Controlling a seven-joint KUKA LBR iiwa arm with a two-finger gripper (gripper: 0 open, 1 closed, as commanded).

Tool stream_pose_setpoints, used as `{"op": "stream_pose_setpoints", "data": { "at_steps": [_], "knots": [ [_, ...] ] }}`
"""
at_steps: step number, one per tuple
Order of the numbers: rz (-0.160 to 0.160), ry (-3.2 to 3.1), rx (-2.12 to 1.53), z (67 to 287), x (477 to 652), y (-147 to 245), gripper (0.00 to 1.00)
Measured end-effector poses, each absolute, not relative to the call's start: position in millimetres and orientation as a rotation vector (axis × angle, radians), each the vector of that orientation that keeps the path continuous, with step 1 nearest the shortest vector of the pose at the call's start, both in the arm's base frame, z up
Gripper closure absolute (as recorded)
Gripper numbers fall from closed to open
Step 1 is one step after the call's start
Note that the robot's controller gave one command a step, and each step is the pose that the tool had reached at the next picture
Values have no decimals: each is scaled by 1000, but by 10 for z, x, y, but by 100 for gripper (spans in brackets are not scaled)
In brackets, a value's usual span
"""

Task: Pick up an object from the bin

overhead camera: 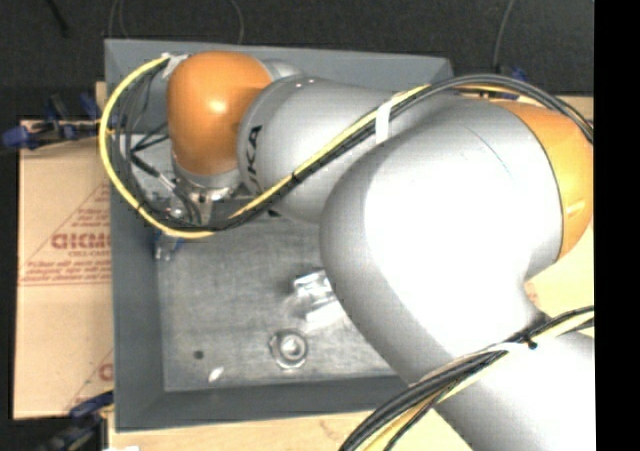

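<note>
- Pincer [183,211]: you find it low in the bin's far-left corner, directly under the orange wrist cover [208,104]. The cover and wrist hardware hide its working end, so you cannot tell whether it is spread, pressed together or pinching anything.
- Yellow-and-black cable [112,154]: it loops round the left side of the wrist and runs back along the arm, crossing the area just below the pincer.
- Small grey-blue piece [163,247]: just below the pincer, against the bin's left wall. You cannot tell whether it is a loose thing or part of the tool.
- Bin [135,339]: a grey metal tray. Its floor is open along the left and the near side.
- Clear plastic piece [313,294]: glossy and irregular, lying mid-floor, well apart from the pincer and touching the edge of the arm's outline.
- Round metal ring [289,347]: lying flat, near the front wall, just in front of the clear piece.
- White scrap [215,374]: small, near the front wall, left of the ring.
- Dark speck [198,354]: just beside the scrap, too small to identify.
- Arm [440,239]: its large silver links cover the bin's right half and far side and block your view of whatever lies there.
</note>
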State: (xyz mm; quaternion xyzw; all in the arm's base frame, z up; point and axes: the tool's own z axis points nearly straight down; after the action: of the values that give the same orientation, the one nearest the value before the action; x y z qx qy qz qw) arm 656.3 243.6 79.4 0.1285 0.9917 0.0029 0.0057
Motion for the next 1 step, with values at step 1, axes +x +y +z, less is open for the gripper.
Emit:
{"op": "stream_pose_setpoints", "data": {
  "at_steps": [1],
  "knots": [
    [10, 3105, 403, 934, 6585, 2437, 100]
  ]
}}
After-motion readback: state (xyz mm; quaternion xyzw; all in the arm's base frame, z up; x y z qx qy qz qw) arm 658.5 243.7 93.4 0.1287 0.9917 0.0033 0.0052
